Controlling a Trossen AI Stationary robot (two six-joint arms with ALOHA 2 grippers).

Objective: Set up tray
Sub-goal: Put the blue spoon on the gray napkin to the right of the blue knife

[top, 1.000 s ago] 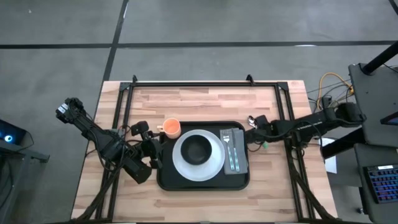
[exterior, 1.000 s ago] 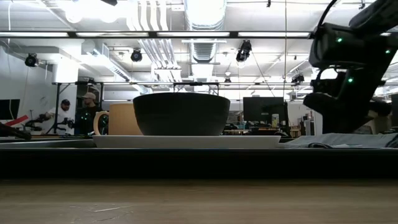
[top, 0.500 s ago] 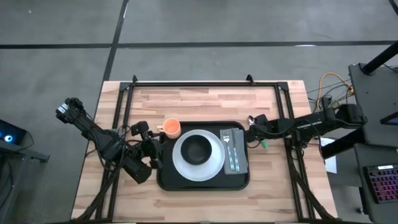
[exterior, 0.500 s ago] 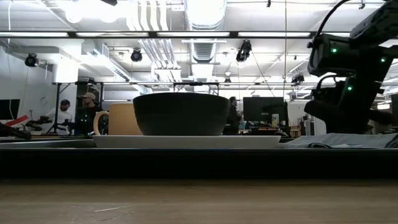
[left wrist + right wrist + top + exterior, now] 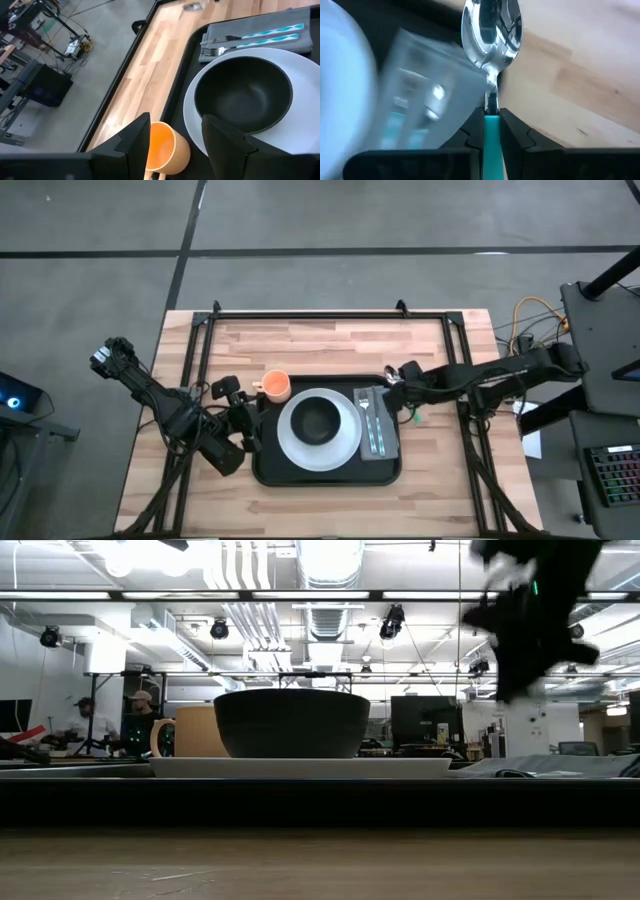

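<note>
High view: I've got the tray (image 5: 262,468) sitting mid-table on the wooden table (image 5: 330,342), long side running 9 to 3. White plate (image 5: 348,442) is centred on it with the black bowl (image 5: 318,420) on top. Orange cup (image 5: 275,386) sits at the tray's 10 o'clock corner, just beside the plate. Grey napkin (image 5: 388,443) lies along the tray's 3 o'clock side, touching the plate rim, with a fork (image 5: 369,426) and a knife (image 5: 381,428) on it, teal handles pointing to 6. My right gripper (image 5: 392,377) reaches in from 3 o'clock and sits over the tray's 1 o'clock corner, at the napkin's far end. Right wrist view shows its fingers (image 5: 515,131) closed tight on the teal handle of a spoon (image 5: 491,30), bowl end sticking out ahead, over the edge between tray and bare wood; picture is smeared, so I can't tell if the spoon touches anything. Left gripper (image 5: 247,423) waits at the tray's 9 o'clock edge, high beside the cup. Left wrist view has its fingers (image 5: 227,138) spread apart with nothing between them, cup (image 5: 166,150) and bowl (image 5: 243,92) in front. Low view: right arm (image 5: 530,610) hangs above the napkin end, blurred.
</note>
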